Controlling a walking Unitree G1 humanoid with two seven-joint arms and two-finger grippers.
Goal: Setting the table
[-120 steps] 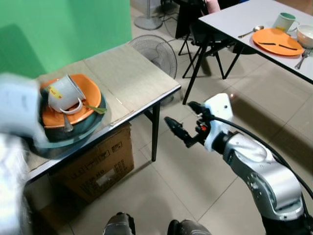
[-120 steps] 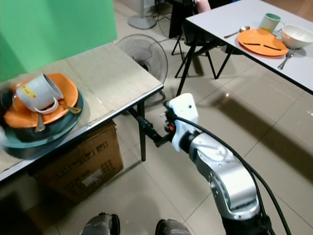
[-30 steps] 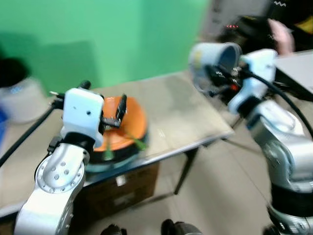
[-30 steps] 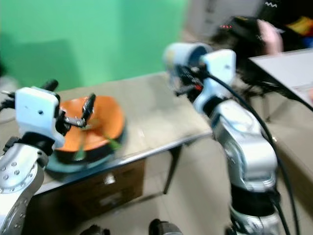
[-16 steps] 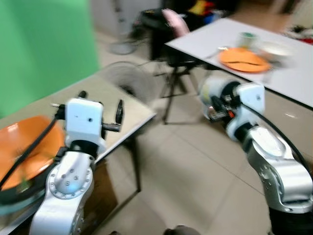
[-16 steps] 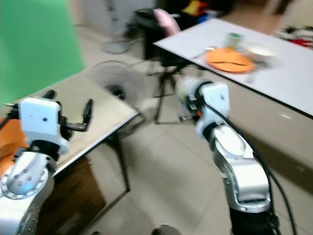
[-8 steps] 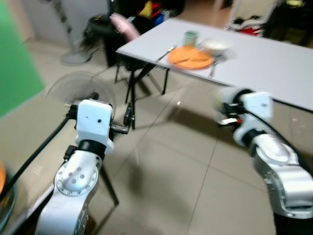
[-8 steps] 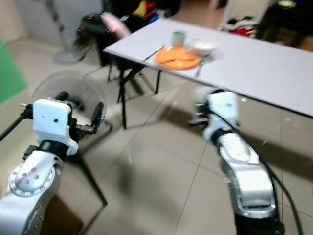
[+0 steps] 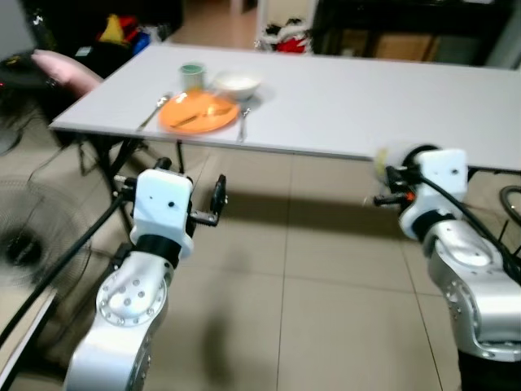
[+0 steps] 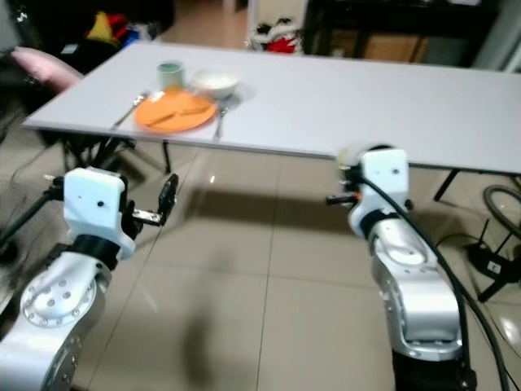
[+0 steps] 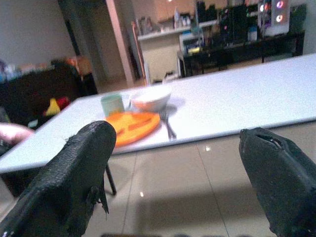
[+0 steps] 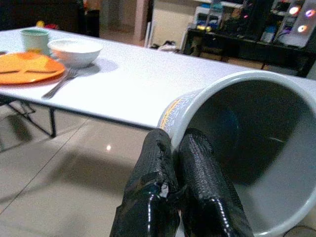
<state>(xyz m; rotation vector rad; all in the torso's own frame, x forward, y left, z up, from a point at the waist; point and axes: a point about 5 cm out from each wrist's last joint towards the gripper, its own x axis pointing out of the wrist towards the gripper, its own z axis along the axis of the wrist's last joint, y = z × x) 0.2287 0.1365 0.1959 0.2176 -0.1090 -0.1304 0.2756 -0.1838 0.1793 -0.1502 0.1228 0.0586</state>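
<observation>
My right gripper (image 12: pixel 178 144) is shut on the rim of a white mug (image 12: pixel 276 163) and holds it on its side, mouth towards the wrist camera. In the left eye view the mug (image 9: pixel 389 160) hangs just before the long white table (image 9: pixel 350 98). On the table's left end lie an orange plate (image 9: pixel 199 112), a green cup (image 9: pixel 192 76), a white bowl (image 9: pixel 237 83), a spoon (image 9: pixel 152 112) and a fork (image 9: pixel 243 122). My left gripper (image 11: pixel 180 148) is open, holds nothing and points at that setting.
A dark chair with a pink cover (image 9: pixel 61 67) stands left of the table. A floor fan (image 9: pixel 18 244) and a wooden table's edge (image 9: pixel 23 330) are at the lower left. Cables (image 10: pixel 496 244) lie at the right. Tiled floor (image 9: pixel 309 285) lies between me and the table.
The mug left the plate stack on the wooden table and is now in my right gripper. The view has swung from that table to the white table. The left gripper stays open.
</observation>
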